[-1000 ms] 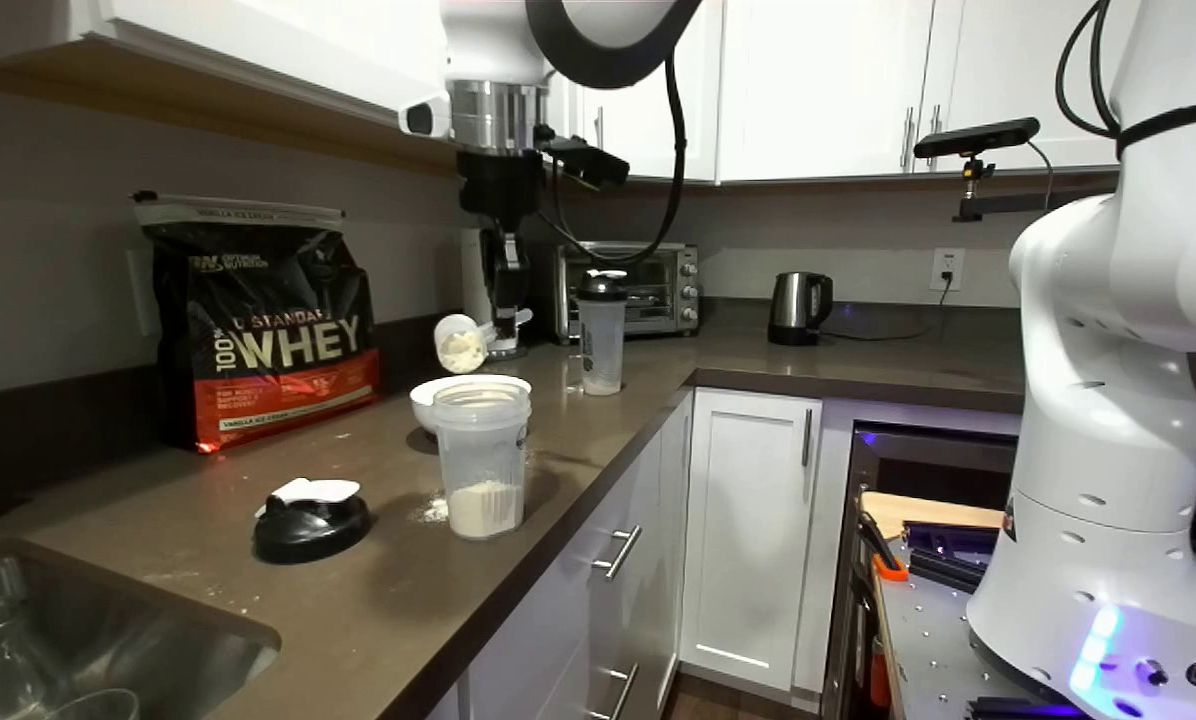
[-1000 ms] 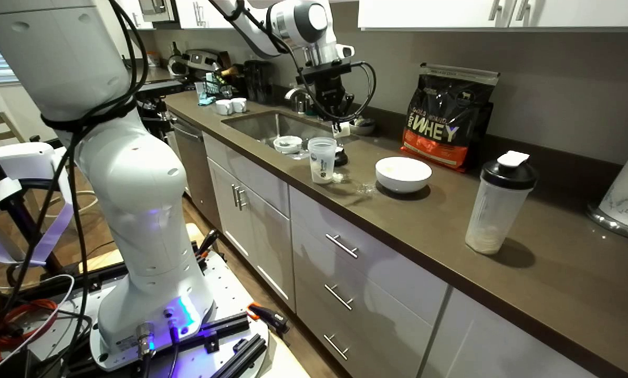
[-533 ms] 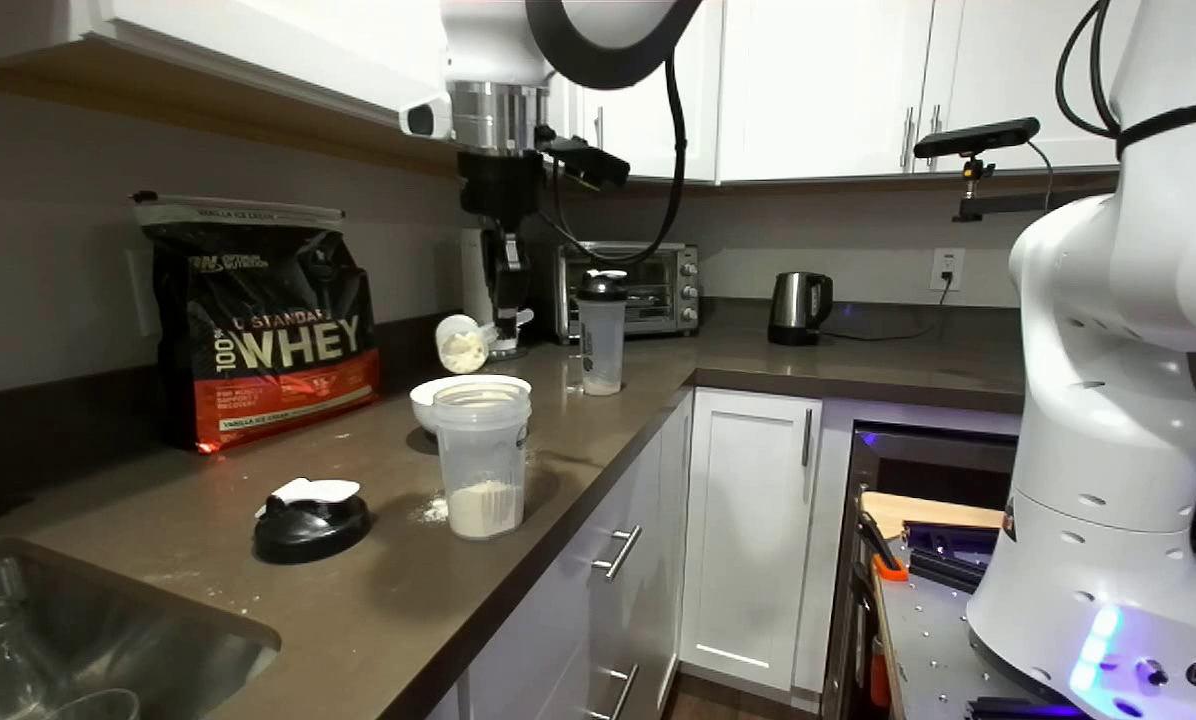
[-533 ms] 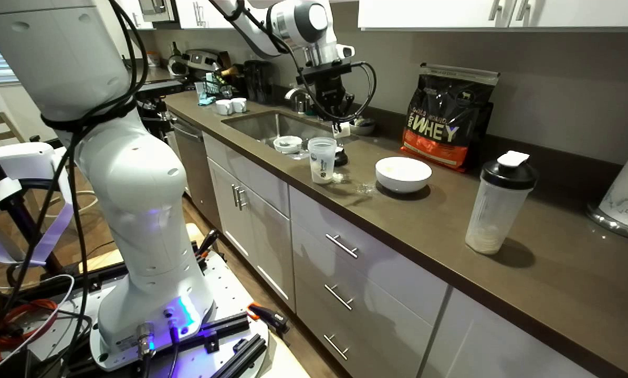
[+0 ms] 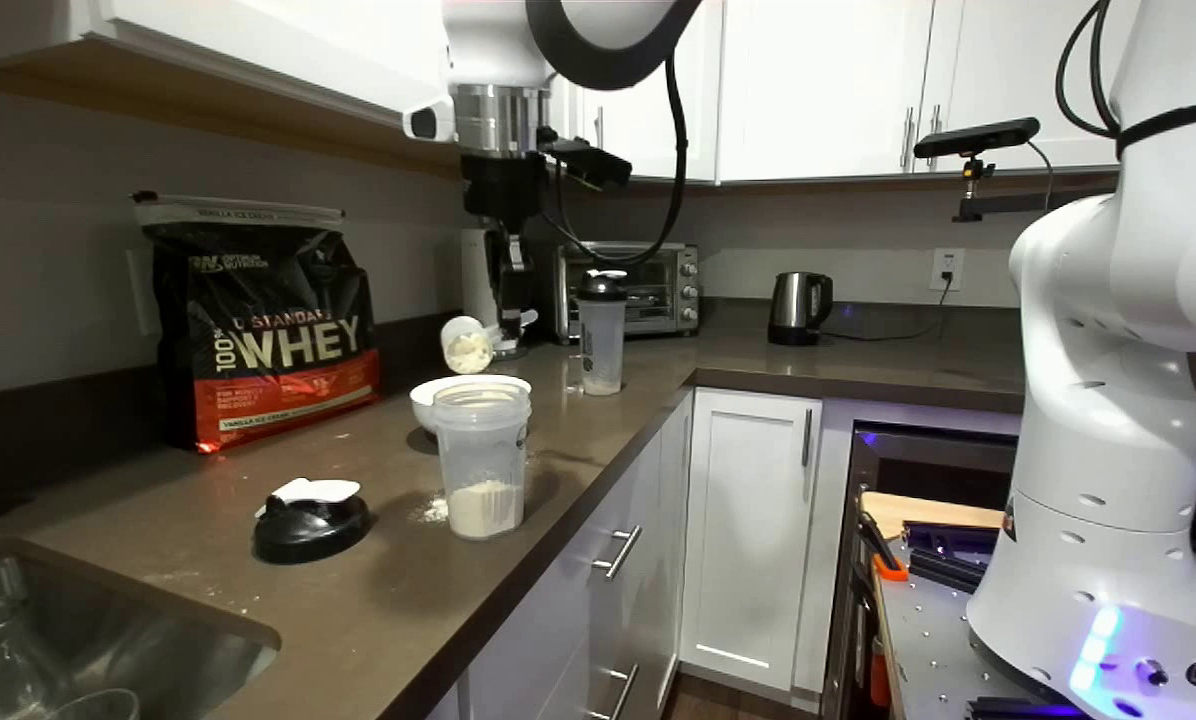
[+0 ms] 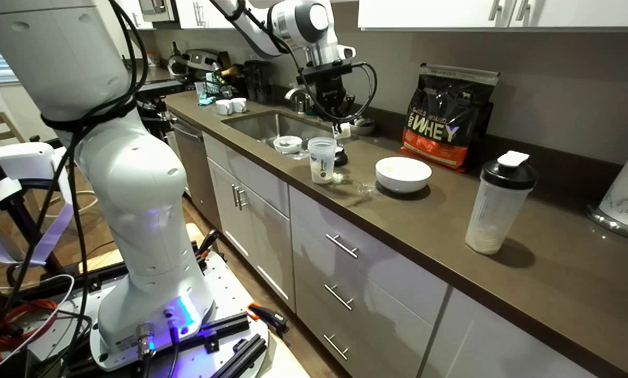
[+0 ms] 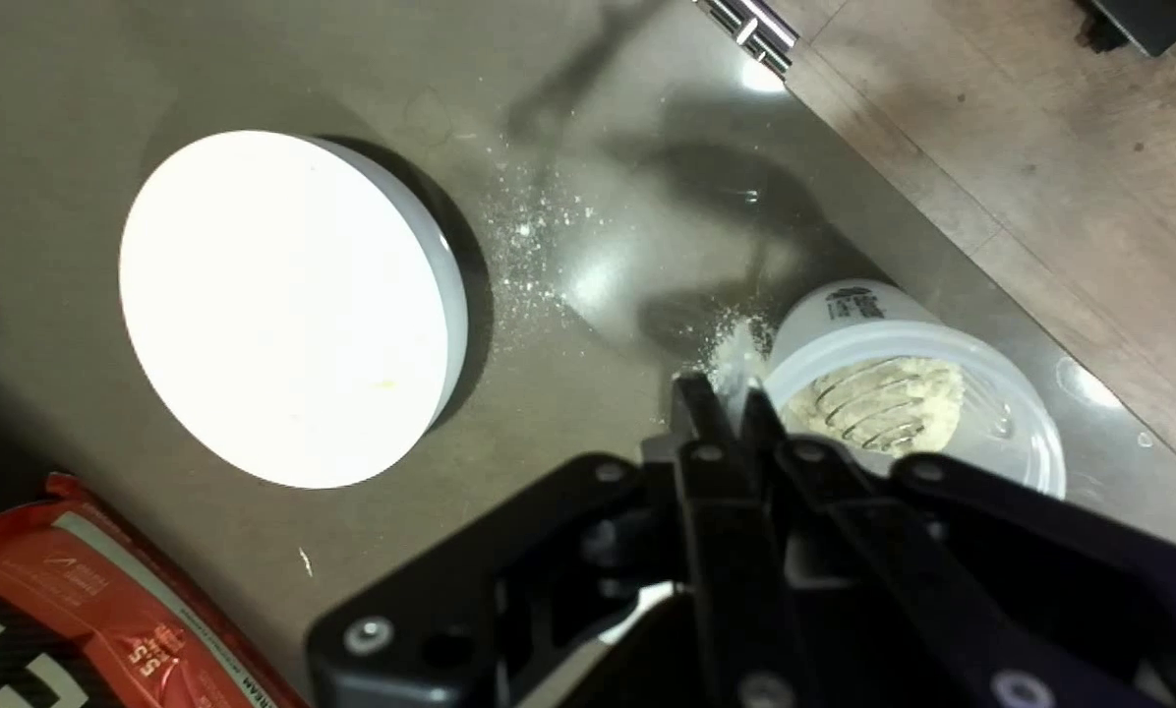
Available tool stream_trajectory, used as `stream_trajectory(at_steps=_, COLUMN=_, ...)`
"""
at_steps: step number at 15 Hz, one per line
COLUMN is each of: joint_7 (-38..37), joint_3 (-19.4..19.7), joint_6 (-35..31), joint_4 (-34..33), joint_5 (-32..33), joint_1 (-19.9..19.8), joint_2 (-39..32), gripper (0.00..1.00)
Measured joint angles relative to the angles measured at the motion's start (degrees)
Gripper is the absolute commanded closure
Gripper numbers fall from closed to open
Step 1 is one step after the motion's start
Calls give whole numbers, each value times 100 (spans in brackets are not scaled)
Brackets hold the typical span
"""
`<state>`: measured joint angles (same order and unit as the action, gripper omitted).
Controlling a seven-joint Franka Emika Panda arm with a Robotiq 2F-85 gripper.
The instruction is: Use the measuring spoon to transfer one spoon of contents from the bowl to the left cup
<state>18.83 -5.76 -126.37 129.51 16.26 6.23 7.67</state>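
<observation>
Gripper (image 5: 508, 335) pinching the measuring spoon (image 5: 458, 329), which hangs tilted, loaded with powder (image 5: 471, 354), on the far side of the lidless left cup (image 6: 322, 163). Probable faults: a slipping grip or premature tipping, dropping powder on the counter (image 6: 571, 278); a low approach, knocking the cup toward the near edge.

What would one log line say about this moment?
gripper: holding tilted measuring spoon, powder inside; lidless cup: upright, powder at bottom; bowl: on counter
</observation>
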Motion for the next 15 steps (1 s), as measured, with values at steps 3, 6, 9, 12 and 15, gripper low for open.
stream_trajectory(at_steps=3, joint_7=36, joint_3=7, joint_6=108, joint_4=-26, joint_5=-27, joint_1=0, joint_2=0, gripper=99)
stream_trajectory(at_steps=6, joint_7=143, joint_3=22, joint_6=232, joint_4=-61, joint_5=-98, joint_1=0, joint_2=-2, gripper=99)
stream_trajectory(at_steps=9, joint_7=198, joint_3=29, joint_6=322, joint_4=-113, joint_5=-119, joint_1=0, joint_2=-3, gripper=99)
stream_trajectory(at_steps=12, joint_7=215, joint_3=30, joint_6=347, joint_4=-133, joint_5=-129, joint_1=0, joint_2=-3, gripper=99)
stream_trajectory(at_steps=15, joint_7=295, joint_3=30, joint_6=375, joint_4=-135, joint_5=-216, joint_1=1, joint_2=-3, gripper=99)
